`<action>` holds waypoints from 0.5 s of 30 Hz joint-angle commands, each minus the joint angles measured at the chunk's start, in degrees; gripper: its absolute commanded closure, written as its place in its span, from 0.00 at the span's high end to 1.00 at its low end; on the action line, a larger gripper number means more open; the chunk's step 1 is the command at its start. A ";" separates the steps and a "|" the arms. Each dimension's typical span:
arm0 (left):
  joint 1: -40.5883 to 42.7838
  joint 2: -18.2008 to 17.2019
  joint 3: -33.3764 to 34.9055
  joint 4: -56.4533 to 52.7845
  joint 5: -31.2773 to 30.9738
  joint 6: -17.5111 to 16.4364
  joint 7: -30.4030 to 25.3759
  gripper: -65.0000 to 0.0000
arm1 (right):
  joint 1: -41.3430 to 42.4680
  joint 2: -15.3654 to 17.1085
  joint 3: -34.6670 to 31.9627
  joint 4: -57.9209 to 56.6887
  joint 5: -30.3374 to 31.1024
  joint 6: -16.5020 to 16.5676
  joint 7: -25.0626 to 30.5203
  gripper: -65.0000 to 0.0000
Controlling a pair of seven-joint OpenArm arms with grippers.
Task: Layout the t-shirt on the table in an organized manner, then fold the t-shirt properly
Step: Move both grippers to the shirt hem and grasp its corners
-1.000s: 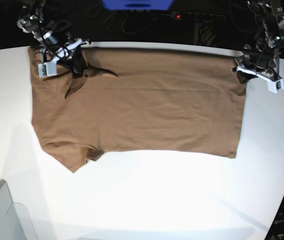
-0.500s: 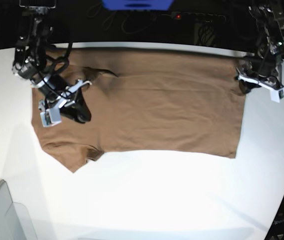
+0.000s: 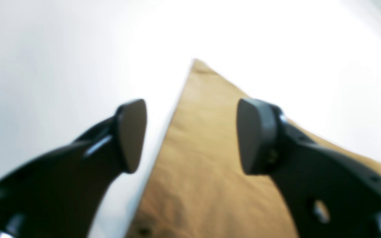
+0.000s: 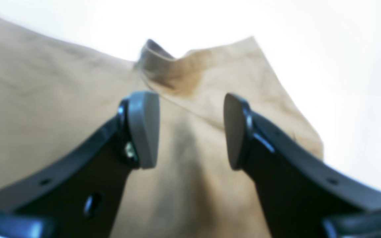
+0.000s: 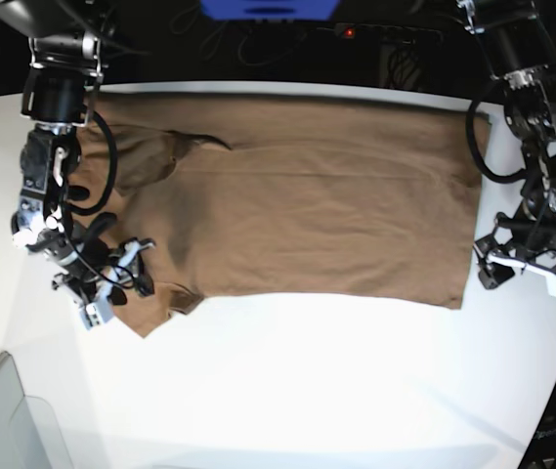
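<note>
The brown t-shirt (image 5: 297,205) lies spread flat on the white table (image 5: 336,381), its long axis running side to side across the base view: the collar and sleeves sit at that view's left end, the straight bottom hem at its right end. The upper edge of the shirt runs close along the table's far curved edge, and one sleeve (image 5: 150,303) juts toward the near left. A small fold shows near the collar. The right gripper (image 5: 111,288) hangs low over that sleeve, its jaws standing wide apart with nothing between them; the right wrist view shows the sleeve cloth and a turned-up bit of hem (image 4: 164,71) below the grey pads (image 4: 144,127). The left gripper (image 5: 517,269) sits at the hem's near corner, jaws likewise spread and holding nothing; in the left wrist view the shirt's corner (image 3: 198,67) points away between the two dark fingers (image 3: 255,135), one finger over bare table and the other over cloth. The tabletop is smooth, glossy and brightly lit in the middle. A grey translucent bin corner (image 5: 4,420) shows at the near left. Behind the table the room is dark, with a blue object (image 5: 270,8) and a small red light (image 5: 349,32) at the top.
</note>
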 commanded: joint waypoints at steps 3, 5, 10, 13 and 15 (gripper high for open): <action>-4.91 -1.74 1.47 -4.65 -0.61 -0.34 -1.21 0.75 | 6.18 0.55 0.19 -5.46 -0.61 0.21 3.73 0.49; -7.81 -1.92 1.65 -8.52 -0.52 -0.34 -1.21 0.75 | 9.87 0.55 0.19 -10.65 -2.28 0.21 5.75 0.49; -13.43 -2.01 1.74 -15.55 -0.52 -0.34 -2.09 0.75 | 18.31 0.64 0.19 -25.24 -5.36 -2.03 14.98 0.49; -15.10 -2.01 2.97 -18.36 -0.43 -0.34 -4.73 0.75 | 21.65 1.79 -0.08 -32.71 -6.15 -4.85 19.55 0.51; -15.90 -2.71 5.78 -20.03 -0.43 -0.34 -6.40 0.75 | 22.80 2.05 -0.17 -36.49 -6.24 -5.11 21.93 0.54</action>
